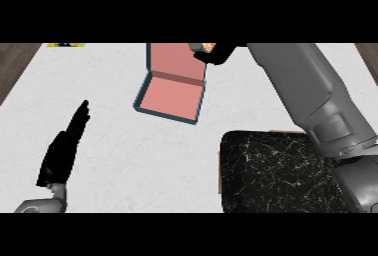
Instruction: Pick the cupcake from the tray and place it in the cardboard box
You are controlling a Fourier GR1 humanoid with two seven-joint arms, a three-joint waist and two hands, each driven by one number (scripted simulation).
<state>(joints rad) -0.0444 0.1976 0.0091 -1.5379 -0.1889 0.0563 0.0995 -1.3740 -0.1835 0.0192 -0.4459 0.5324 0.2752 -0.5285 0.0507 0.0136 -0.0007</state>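
Observation:
The cardboard box (172, 97) lies open near the counter's far middle, pink inside with a teal rim, its lid (176, 59) standing up behind it. My right hand (216, 54) is above the lid's right edge at the top of the view, its fingers curled round the cupcake (207, 47), of which only a small orange and grey bit shows. The right forearm (306, 90) runs down to the lower right. The black marbled tray (284, 175) sits at the lower right. My left hand (65, 147) rests at the lower left, fingers straight and pointing away.
The white counter (111, 150) spreads between the box and my left hand. Brown wood strips run along its left (15, 65) and right edges. A small yellow thing (65, 45) shows at the far left top.

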